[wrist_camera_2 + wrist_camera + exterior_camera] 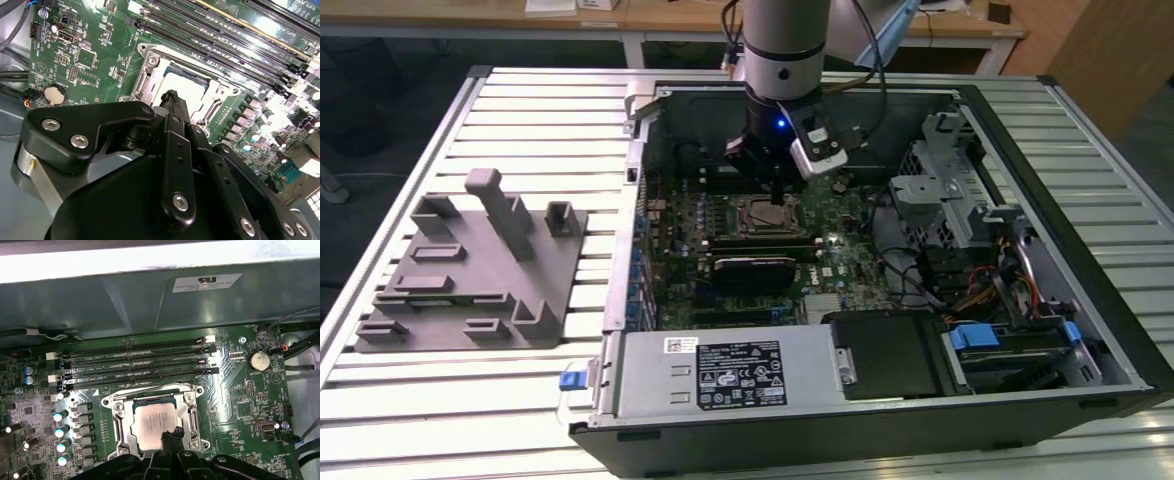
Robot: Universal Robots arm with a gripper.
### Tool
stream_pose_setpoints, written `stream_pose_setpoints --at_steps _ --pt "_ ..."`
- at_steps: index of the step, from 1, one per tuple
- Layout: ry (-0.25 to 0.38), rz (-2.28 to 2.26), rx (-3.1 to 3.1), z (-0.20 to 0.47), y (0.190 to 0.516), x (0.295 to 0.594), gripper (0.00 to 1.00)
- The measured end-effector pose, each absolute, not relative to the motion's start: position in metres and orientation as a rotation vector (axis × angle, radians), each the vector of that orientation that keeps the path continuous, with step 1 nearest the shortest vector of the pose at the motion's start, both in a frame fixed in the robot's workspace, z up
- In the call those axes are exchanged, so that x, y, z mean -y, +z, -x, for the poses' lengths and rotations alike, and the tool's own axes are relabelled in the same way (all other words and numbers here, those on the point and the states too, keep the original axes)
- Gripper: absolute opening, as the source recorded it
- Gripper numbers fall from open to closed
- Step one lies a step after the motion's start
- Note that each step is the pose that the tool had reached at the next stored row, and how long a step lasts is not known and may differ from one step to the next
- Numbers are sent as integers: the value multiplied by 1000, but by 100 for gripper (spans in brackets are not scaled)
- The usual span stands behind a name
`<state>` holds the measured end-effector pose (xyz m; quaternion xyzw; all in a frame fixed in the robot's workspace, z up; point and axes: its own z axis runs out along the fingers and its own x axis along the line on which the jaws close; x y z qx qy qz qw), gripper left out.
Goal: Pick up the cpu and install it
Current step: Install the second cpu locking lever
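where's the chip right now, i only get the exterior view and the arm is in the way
Observer: In the first wrist view the chip lies flat in the socket on the green board, pale top facing up.
Operator: is the gripper on it
Observer: The gripper is right at one edge of the chip; I cannot tell whether it touches.
Operator: what's around the socket
Observer: A metal frame borders the chip, with long black memory slots running beside it.
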<state>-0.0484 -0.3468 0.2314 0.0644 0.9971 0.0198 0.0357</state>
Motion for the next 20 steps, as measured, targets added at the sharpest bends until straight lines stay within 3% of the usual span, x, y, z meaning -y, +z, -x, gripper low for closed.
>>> stream_pose_setpoints --at_steps 20 --pt "62 -198 -3063 48 253 347 11"
